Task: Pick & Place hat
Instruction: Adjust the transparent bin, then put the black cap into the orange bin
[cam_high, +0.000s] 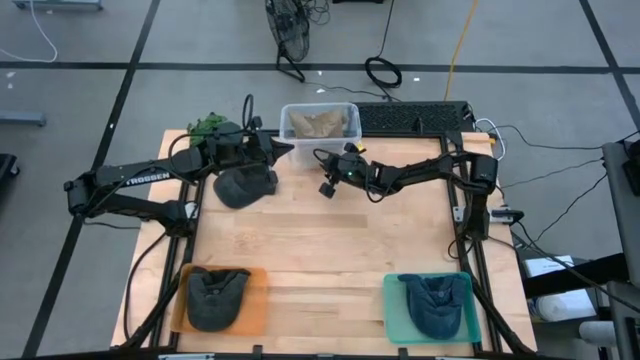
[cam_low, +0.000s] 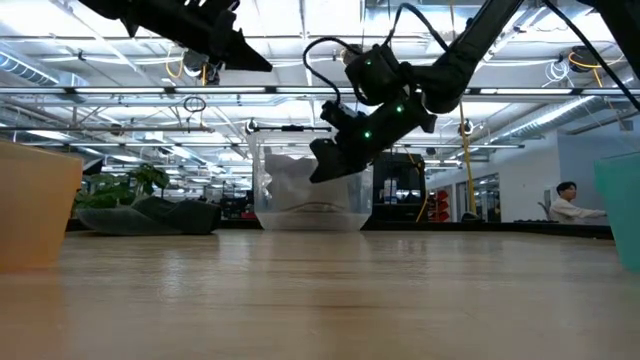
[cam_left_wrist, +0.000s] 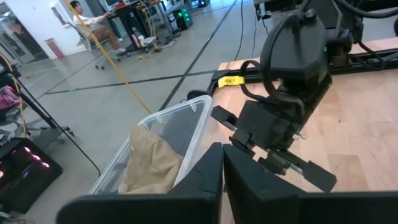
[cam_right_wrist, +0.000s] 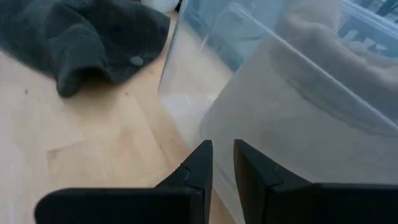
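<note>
Two dark arms are seen reaching over a light wooden table (cam_high: 330, 250) toward its far edge. A clear plastic bin (cam_high: 320, 123) holding tan cloth (cam_left_wrist: 149, 163) is set at the far middle of the table, with a black keyboard (cam_high: 415, 117) just to its right. An orange tray (cam_high: 250, 310) at the near left corner and a teal tray (cam_high: 395, 315) at the near right corner are each occupied by a dark folded hat, one on the orange tray (cam_high: 215, 297) and one on the teal tray (cam_high: 435, 303). A dark grey hat (cam_high: 243, 186) is laid flat on the wood to the left of the bin, beside a green plant-like item (cam_high: 208, 125) at the far left corner.

The left gripper (cam_high: 283, 150) is held above the table between the dark grey hat and the bin, its fingers pressed together with nothing between them, as shown in the left wrist view. The right gripper (cam_high: 328, 186) is held off the table just in front of the bin; its fingers (cam_right_wrist: 198, 163) are set narrowly apart, nothing gripped, and pointed at the bin wall. A seated person (cam_low: 568, 203) is seen in the room beyond the table.
</note>
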